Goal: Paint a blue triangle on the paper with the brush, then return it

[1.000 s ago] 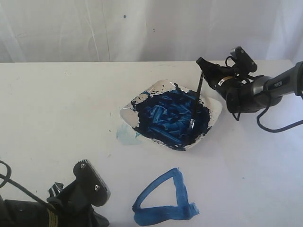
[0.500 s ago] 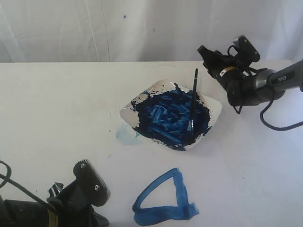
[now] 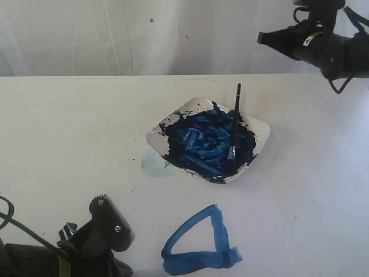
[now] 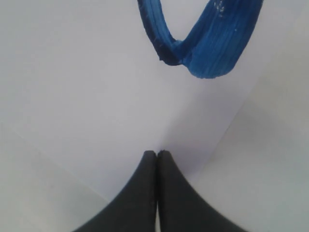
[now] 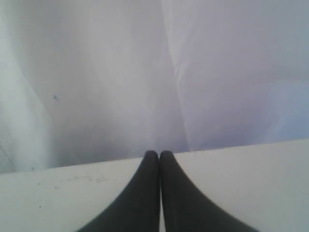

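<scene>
In the dish (image 3: 154,136), the brush (image 3: 236,121) leans bristles-down.

The left hand (image 4: 157,153) has its dark fingers (image 4: 140,193) pressed together over the paper (image 4: 87,96). A thick corner of the blue triangle (image 4: 207,48) lies beyond them.

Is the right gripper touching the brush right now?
Apart. Exterior view: the right gripper hangs high, a wide gap from the brush, which rests in the paint dish.

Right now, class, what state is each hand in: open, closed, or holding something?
Left hand: closed, holding nothing.
Right hand: closed, holding nothing; the brush lies in the dish.
</scene>
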Controlling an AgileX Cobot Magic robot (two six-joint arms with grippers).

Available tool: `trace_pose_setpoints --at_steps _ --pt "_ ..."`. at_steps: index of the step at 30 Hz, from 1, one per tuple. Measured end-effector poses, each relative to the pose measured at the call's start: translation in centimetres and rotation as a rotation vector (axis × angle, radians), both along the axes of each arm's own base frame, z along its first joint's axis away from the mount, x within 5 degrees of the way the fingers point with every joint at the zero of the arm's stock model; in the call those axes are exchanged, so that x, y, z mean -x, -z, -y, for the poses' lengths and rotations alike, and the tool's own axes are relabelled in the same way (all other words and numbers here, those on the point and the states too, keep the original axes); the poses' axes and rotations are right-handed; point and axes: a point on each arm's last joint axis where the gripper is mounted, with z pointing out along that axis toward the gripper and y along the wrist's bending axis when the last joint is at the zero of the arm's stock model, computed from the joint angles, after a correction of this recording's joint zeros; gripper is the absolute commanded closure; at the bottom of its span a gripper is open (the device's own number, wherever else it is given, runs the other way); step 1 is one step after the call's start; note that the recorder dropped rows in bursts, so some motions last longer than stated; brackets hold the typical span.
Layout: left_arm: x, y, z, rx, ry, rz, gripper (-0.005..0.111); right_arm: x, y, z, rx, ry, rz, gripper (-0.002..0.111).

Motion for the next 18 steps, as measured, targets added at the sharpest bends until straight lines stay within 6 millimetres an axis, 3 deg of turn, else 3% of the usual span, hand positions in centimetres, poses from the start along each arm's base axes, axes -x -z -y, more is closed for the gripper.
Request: trace_pose_setpoints --at_steps 10,14,18 --pt "0.0 0.0 0.0 0.000 0.000 0.000 0.107 1.0 2.8 2.8 0.156 -0.001 -0.036 0.108" --pt "0.0 0.0 0.0 0.000 0.000 0.000 0.107 3.7 3.3 3.6 0.158 0.000 -0.024 0.108" --pt "0.0 0.0 0.0 0.000 0.000 0.000 0.107 6.8 1.3 4.1 0.153 -0.008 0.054 0.108"
